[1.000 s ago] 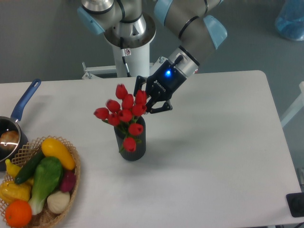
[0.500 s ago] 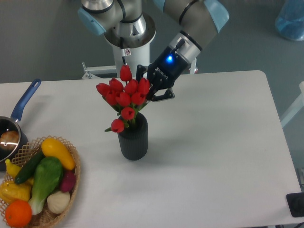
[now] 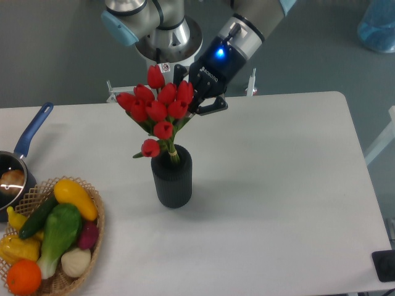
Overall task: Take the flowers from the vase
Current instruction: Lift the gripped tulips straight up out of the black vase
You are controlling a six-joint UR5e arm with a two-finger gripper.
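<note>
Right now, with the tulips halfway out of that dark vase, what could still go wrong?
Three things, I would guess. The tool grips the red tulips only at the right edge of the bunch, so loose stems might slip free. The stem ends still sit in the mouth of the ribbed vase, so a sideways pull could tip it. If it fell to the left, it could roll towards the wicker basket of vegetables.

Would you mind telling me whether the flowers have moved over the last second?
Yes. The flowers have risen, held by the gripper, while the vase stayed put; more stem now shows above its mouth, with the stem ends seemingly still at the rim.
</note>
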